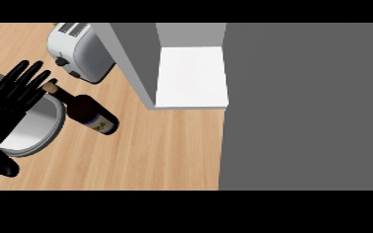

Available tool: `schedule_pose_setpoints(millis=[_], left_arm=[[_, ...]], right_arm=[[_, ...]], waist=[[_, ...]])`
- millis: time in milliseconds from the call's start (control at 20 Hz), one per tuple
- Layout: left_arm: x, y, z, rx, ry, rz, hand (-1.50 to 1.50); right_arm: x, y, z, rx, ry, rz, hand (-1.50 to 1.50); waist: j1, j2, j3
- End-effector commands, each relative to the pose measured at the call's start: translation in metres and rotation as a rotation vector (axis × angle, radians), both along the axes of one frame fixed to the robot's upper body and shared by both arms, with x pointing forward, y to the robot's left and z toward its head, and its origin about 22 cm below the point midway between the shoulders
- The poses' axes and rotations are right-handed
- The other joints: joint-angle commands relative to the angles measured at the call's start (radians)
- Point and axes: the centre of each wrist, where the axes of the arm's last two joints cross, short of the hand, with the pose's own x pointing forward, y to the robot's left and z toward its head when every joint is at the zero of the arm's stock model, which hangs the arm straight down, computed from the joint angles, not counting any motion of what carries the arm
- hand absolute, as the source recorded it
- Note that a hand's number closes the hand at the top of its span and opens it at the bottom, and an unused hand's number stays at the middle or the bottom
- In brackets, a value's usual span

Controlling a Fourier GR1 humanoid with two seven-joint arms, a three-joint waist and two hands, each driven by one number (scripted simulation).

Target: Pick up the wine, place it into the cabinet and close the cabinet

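A dark wine bottle [89, 111] with a tan cork and a blue label is on the wooden counter [167, 148], its neck pointing to the upper left. My left hand [18, 93] shows at the left edge, open with straight fingers pointing up, just left of the bottle's neck. Whether the fingers touch the cork I cannot tell. The cabinet [191, 76] stands open to the right of the bottle, with a white shelf inside and nothing on it. Its wide grey door [295, 106] fills the right side. My right hand is not visible.
A silver toaster [79, 52] sits on the counter at the upper left, between the bottle and the cabinet's grey side wall [134, 64]. A white plate with a grey rim lies below the hand.
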Motion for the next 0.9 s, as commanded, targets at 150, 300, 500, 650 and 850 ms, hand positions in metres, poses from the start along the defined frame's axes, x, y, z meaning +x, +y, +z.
schedule_pose_setpoints(millis=[150,300,500,650,850], left_arm=[[0.027,0.008,-0.022,0.017,0.002,0.057,-1.5],[0.017,-0.001,-0.03,0.013,0.014,0.03,-1.5],[0.018,0.0,-0.064,0.018,0.018,0.048,-1.5],[0.03,-0.011,-0.059,0.021,0.025,0.025,-1.5],[0.024,0.014,-0.077,0.037,0.021,-0.013,-1.5]], right_arm=[[-0.035,-0.001,0.019,0.058,-0.046,0.046,-1.5],[-0.037,0.0,0.004,0.057,-0.043,0.032,-1.5],[-0.025,0.001,0.014,0.057,-0.047,0.035,-1.5],[-0.028,-0.003,0.006,0.07,-0.042,0.037,-1.5],[-0.031,0.008,0.024,0.061,-0.024,0.059,-1.5]], waist=[[-0.006,0.001,0.0],[0.004,-0.001,0.001],[0.004,0.001,0.0],[0.003,0.0,0.001],[0.003,0.001,-0.001]])
